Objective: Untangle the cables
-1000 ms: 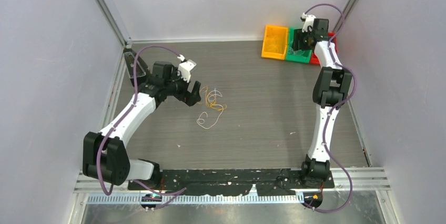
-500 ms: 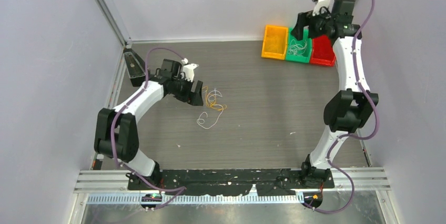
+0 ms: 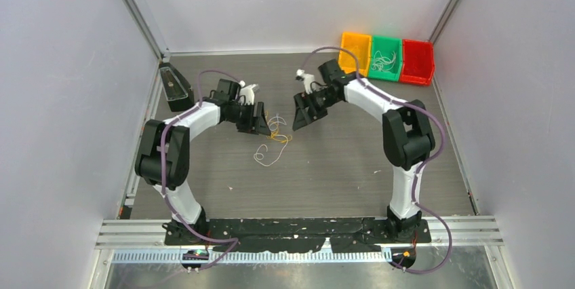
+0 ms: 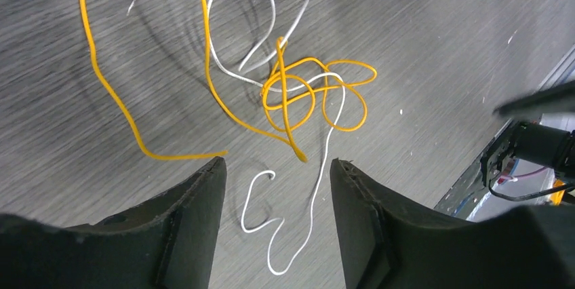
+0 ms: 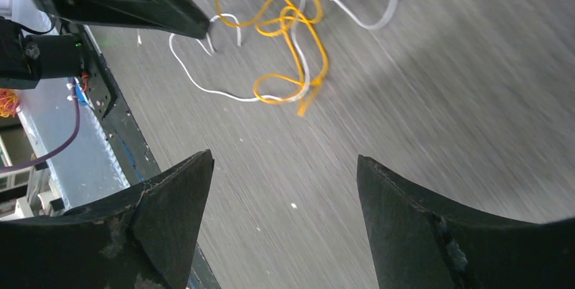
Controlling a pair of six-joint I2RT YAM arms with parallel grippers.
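Observation:
A small tangle of thin yellow-orange cable [image 3: 276, 131] and white cable [image 3: 266, 158] lies on the grey table. In the left wrist view the orange knot [image 4: 305, 92] loops around a white strand, and a free white end [image 4: 271, 224] curls between my fingers. My left gripper [image 3: 262, 121] is open and empty, just left of the tangle. My right gripper [image 3: 300, 114] is open and empty, just right of it. In the right wrist view the orange loops [image 5: 288, 24] and the white cable [image 5: 203, 85] lie ahead of the open jaws. No red cable shows in the tangle.
Three bins stand at the back right: orange [image 3: 354, 53], green [image 3: 384, 59] with several thin wires inside, and red [image 3: 417, 62]. A dark box [image 3: 173, 87] sits at the left edge. Metal frame rails border the table.
My right arm has swung from above the bins down to the table, and is still moving, now just right of the tangle. My left gripper has edged closer to the tangle. The cables have not moved.

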